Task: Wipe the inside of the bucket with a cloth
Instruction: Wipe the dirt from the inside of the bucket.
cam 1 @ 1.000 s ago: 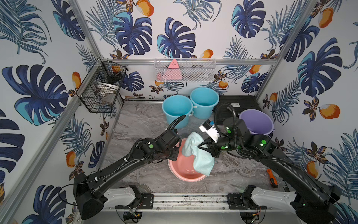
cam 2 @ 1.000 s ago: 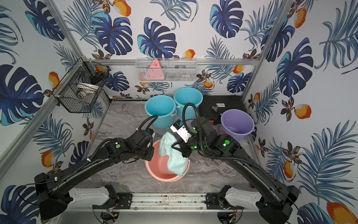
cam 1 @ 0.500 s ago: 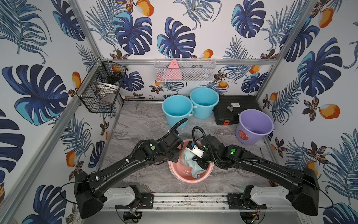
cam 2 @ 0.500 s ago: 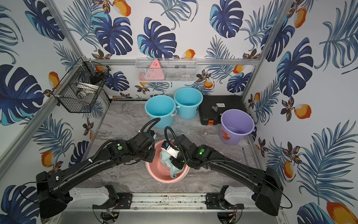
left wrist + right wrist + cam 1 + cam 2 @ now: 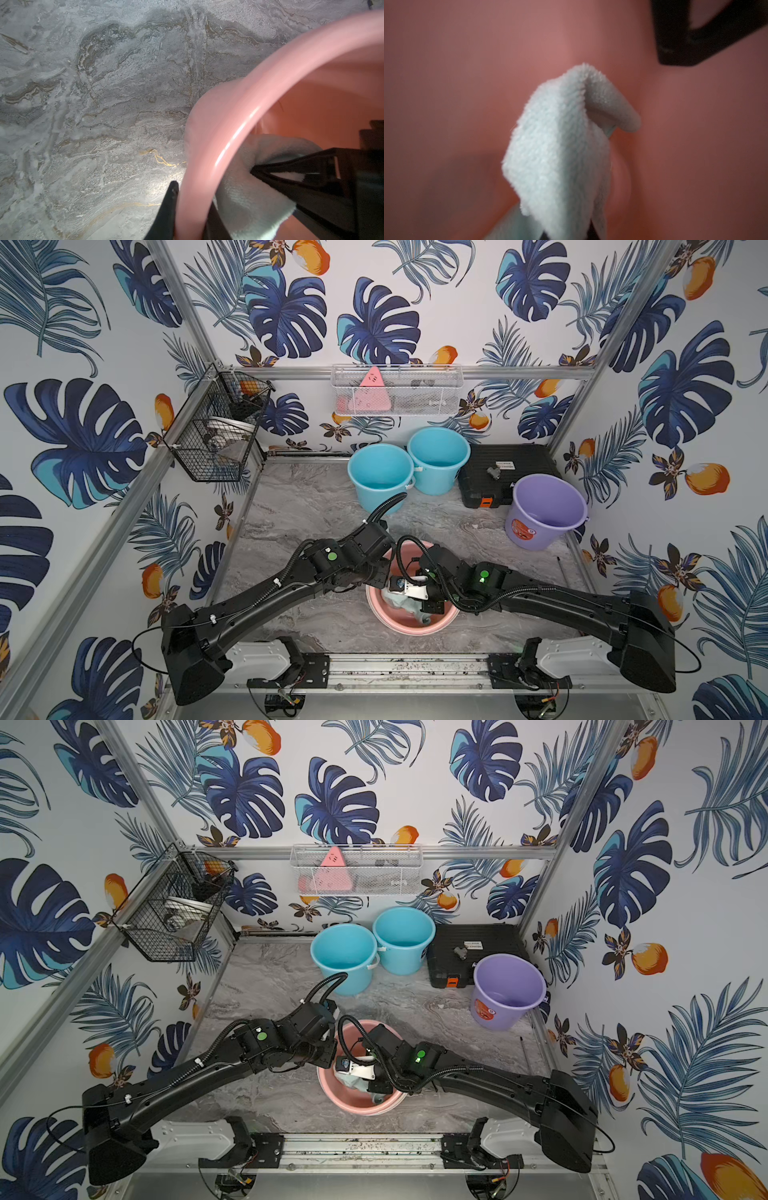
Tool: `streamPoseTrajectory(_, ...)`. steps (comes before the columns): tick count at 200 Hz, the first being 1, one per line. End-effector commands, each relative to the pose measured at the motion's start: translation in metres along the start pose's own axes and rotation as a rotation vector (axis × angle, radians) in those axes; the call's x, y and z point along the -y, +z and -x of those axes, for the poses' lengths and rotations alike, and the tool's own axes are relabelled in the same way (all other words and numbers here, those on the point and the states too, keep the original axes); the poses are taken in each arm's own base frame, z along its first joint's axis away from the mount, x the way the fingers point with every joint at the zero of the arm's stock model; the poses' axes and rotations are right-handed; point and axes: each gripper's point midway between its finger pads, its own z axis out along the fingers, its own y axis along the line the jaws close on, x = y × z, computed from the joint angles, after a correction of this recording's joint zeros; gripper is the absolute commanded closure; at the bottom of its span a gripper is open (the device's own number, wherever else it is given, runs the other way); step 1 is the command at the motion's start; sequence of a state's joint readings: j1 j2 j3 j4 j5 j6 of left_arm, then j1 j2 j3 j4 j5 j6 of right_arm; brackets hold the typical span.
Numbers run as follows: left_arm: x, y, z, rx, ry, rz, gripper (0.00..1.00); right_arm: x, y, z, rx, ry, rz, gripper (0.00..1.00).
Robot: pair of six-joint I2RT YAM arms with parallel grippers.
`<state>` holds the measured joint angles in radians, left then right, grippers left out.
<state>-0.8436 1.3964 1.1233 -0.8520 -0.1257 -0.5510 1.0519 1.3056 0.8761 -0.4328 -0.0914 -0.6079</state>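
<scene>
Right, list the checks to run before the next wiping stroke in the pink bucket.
1. Left end effector clamps the pink bucket at its rim, one finger inside, one outside: ok.
2. Right end effector shut on the cloth: ok.
3. Cloth down inside the bucket: ok.
4. Cloth pressed against the inner wall: cannot tell.
5. Purple bucket stands apart from both arms: ok.

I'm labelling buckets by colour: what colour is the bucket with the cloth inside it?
Pink; the bucket shows best in the left wrist view, with the cloth inside.
</scene>
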Motion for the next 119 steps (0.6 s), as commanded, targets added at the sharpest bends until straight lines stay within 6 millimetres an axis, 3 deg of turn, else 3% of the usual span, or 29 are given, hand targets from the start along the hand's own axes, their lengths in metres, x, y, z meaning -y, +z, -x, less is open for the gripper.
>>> streamPoseTrajectory(1, 0.009, 0.002, 0.004, 0.017, 0.001, -0.046, 1.00, -0.006, 0.005, -0.004, 0.001, -0.071, 0.024, 1.00)
streamPoseTrajectory(15, 0.008, 0.001, 0.001, 0.012, 0.004, -0.049, 1.00, -0.009, 0.007, -0.012, -0.024, -0.081, 0.027, 1.00)
streamPoseTrajectory(39, 0.007, 0.000, -0.002, 0.010, 0.008, -0.055, 0.84, -0.014, 0.008, -0.023, -0.053, -0.104, 0.042, 1.00)
streamPoseTrajectory(94, -0.002, 0.011, 0.005, -0.001, 0.026, -0.012, 0.64, -0.027, 0.011, -0.039, -0.088, -0.165, 0.088, 1.00)
streamPoseTrajectory(104, -0.006, 0.013, 0.007, -0.004, 0.029, 0.001, 0.64, -0.028, 0.012, -0.042, -0.097, -0.170, 0.094, 1.00)
streamPoseTrajectory(119, -0.011, 0.014, 0.011, -0.007, 0.024, -0.003, 0.71, -0.029, 0.014, -0.047, -0.125, -0.176, 0.101, 1.00)
